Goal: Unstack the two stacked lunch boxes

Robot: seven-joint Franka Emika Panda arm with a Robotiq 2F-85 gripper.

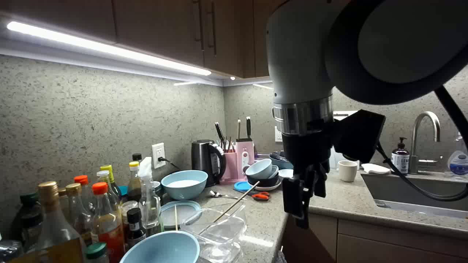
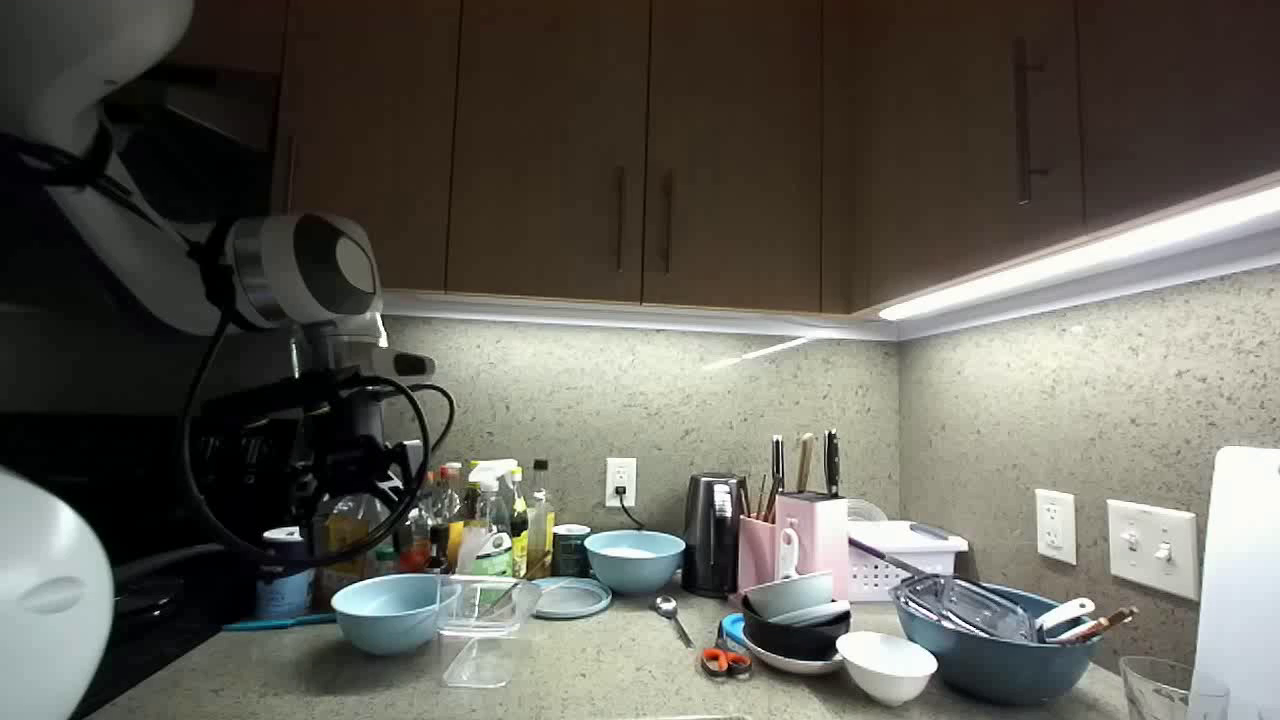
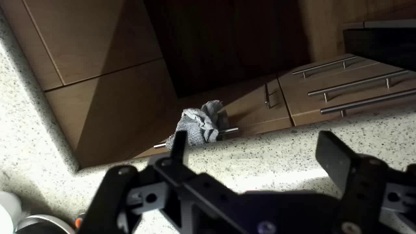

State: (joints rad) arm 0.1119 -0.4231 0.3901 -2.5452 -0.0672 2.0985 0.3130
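Fingers (image 3: 335,161), spread wide, point down beneath the arm (image 1: 301,58), framing the counter (image 3: 260,157) in the wrist view.

I see my arm (image 1: 299,54), whitish and rounded, with a silvery metal collar (image 1: 303,115); a black cable (image 1: 444,198) loops off it. The pincer (image 3: 255,146) is black and angular, with flat fingertips (image 3: 333,161), grey links (image 3: 161,192) and round screw heads (image 3: 266,227).
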